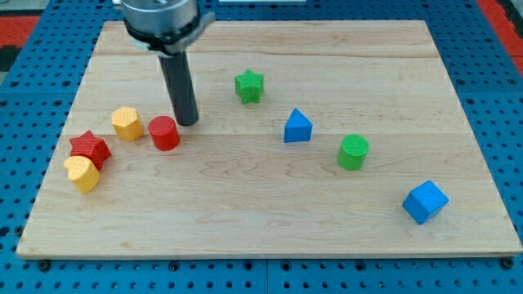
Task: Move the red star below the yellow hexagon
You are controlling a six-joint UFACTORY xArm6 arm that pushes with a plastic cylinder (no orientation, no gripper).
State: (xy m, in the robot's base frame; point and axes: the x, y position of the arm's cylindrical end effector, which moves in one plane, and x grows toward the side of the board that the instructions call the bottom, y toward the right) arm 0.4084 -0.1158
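The red star [90, 149] lies near the board's left edge, touching a yellow heart-shaped block [82, 173] just below it. The yellow hexagon [127, 123] sits up and to the right of the star, a small gap apart. A red cylinder [164, 133] stands just right of the hexagon. My tip [188, 122] rests on the board right beside the red cylinder's upper right side, well to the right of the red star.
A green star [249, 86] lies at upper middle. A blue triangular block [297, 126] and a green cylinder [354, 152] sit right of centre. A blue cube [425, 202] is at the lower right. The wooden board [270, 220] rests on a blue pegboard.
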